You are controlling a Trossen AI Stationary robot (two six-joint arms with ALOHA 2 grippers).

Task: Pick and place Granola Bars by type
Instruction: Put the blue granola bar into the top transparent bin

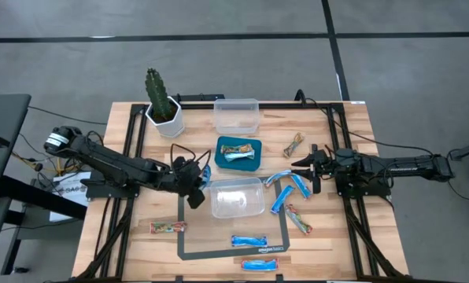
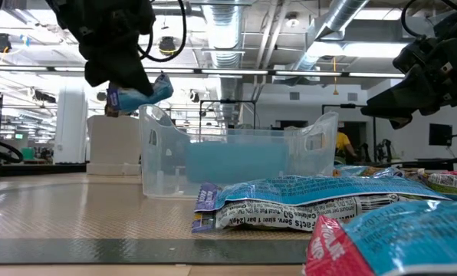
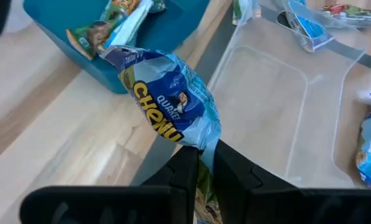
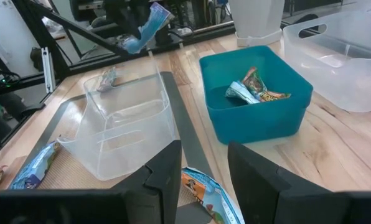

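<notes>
My left gripper (image 1: 197, 182) is shut on a blue granola bar (image 3: 173, 99) and hovers beside the left rim of the empty clear container (image 1: 236, 196). The low view shows that bar (image 2: 140, 92) in the air above the container's wall (image 2: 156, 146). The teal bin (image 1: 239, 153) holds tan bars and a blue one. Loose blue bars (image 1: 280, 200) and tan bars (image 1: 299, 218) lie on the table to the right of and nearer than the clear container. My right gripper (image 1: 309, 169) is open and empty, right of the teal bin, with a blue bar (image 4: 210, 193) under its fingers. My left gripper pinches the blue bar by one crimped end (image 3: 201, 152) between its two fingers (image 3: 185, 171). The fingers come slanting down from the table's left. The bar is lifted clear of the table and sticks out beyond the fingertips, crumpled, toward the clear container.
A second clear container (image 1: 236, 115) stands at the far edge, next to a cactus in a white pot (image 1: 164, 106). One tan bar (image 1: 168, 227) lies near left, another (image 1: 294, 145) far right. Two blue bars (image 1: 250, 240) lie near the table's near edge.
</notes>
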